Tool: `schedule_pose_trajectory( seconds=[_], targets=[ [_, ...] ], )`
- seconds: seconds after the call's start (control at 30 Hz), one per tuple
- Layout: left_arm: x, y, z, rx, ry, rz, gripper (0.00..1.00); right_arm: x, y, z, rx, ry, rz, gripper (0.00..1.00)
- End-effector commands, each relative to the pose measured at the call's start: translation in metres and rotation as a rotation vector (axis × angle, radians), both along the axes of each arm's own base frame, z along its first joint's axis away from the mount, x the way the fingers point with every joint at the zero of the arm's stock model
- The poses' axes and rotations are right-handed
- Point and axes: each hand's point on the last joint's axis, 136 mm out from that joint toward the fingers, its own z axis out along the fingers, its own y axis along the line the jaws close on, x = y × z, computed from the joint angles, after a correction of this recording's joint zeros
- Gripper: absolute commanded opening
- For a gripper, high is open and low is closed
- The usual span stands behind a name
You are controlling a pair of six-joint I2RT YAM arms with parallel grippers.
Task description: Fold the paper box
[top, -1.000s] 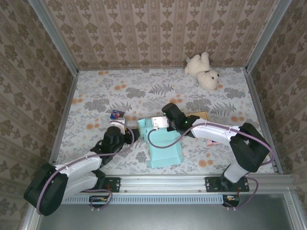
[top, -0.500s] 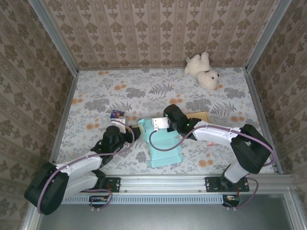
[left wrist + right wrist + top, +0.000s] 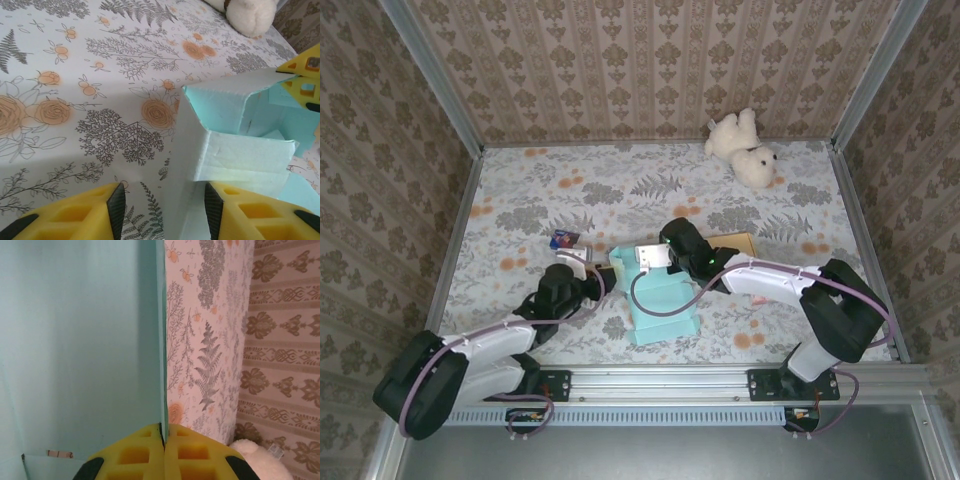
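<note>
The teal paper box (image 3: 665, 300) lies half-folded near the table's front middle, its walls partly raised. My left gripper (image 3: 603, 283) is at the box's left side. In the left wrist view it (image 3: 165, 212) is open, and the box's left wall (image 3: 187, 165) stands between the two pads without either pad pressing it. My right gripper (image 3: 645, 265) reaches in from the right at the box's back end. In the right wrist view it (image 3: 163, 432) is shut on the thin edge of an upright teal wall (image 3: 75, 340).
A white plush bear (image 3: 745, 148) lies at the back right. A small dark card (image 3: 565, 239) sits left of the box, and a brown cardboard piece (image 3: 738, 240) lies behind the right arm. Patterned walls close in the table on three sides.
My left gripper has slid right to the box's left wall, and its jaws have narrowed around it. The right gripper keeps its hold and has barely moved.
</note>
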Motion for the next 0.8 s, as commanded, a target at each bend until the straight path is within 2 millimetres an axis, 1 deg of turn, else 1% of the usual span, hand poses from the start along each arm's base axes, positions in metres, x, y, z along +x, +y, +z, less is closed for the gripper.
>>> schedule_pose_trajectory(
  seconds=[0.0, 0.23, 0.47, 0.6, 0.77],
  targets=[
    [0.001, -0.006, 0.001, 0.005, -0.020, -0.019, 0.48, 0.002, 0.008, 0.003, 0.008, -0.073, 0.027, 0.00],
    [0.005, -0.006, -0.009, 0.041, -0.002, 0.011, 0.47, 0.004, 0.010, 0.001, 0.000, -0.166, 0.050, 0.00],
    [0.004, -0.010, -0.010, 0.051, -0.007, 0.003, 0.47, 0.008, 0.009, -0.012, -0.042, -0.182, 0.050, 0.00],
    [0.002, -0.011, -0.009, 0.055, -0.018, 0.002, 0.47, 0.009, 0.008, -0.014, -0.053, -0.205, 0.051, 0.00],
    [0.001, -0.010, -0.007, 0.056, -0.026, 0.003, 0.47, 0.008, 0.008, -0.012, -0.041, -0.235, 0.055, 0.00]
  ],
)
